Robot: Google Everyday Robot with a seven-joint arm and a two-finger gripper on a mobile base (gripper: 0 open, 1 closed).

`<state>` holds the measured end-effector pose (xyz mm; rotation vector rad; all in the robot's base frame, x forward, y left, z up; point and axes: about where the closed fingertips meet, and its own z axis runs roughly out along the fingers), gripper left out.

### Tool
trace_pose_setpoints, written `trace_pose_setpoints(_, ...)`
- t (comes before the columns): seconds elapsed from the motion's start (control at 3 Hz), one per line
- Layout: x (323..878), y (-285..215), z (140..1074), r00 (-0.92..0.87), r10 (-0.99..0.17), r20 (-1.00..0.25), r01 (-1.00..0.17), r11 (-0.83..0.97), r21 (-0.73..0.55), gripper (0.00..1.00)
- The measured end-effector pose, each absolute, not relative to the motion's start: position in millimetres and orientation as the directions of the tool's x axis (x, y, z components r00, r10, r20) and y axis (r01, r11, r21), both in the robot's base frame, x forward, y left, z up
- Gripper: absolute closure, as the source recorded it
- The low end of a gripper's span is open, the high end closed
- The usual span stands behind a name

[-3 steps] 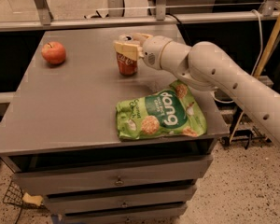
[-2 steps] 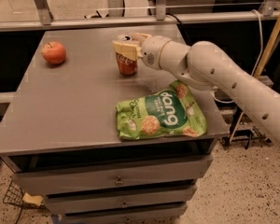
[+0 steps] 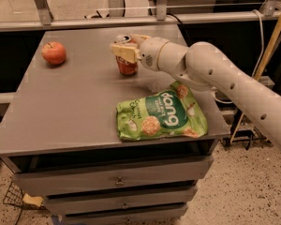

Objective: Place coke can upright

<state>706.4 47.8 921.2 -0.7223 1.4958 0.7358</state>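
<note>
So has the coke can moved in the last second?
No. The coke can stands as far right of the apple as before, gripper at its top.

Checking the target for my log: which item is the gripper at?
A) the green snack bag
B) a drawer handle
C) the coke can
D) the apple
C: the gripper is open at the top of the upright coke can, apart from the apple and the green snack bag.

The coke can (image 3: 127,67) stands upright on the gray table (image 3: 75,107). The gripper (image 3: 125,44) is open near its top. A red apple (image 3: 54,53) sits well apart from it, and a green snack bag (image 3: 161,116) lies near the table's front edge.
</note>
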Motion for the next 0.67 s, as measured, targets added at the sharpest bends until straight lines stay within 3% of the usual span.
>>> trace_pose_setpoints(0.33, 706.4, 47.0, 923.8, -0.04, -0.021, -0.999, -0.8, 0.599, 0.02, 0.0)
trace_pose_setpoints(0.67, 702.3, 24.1, 948.4, 0.008, -0.083, -0.996, -0.767, 0.639, -0.06, 0.0)
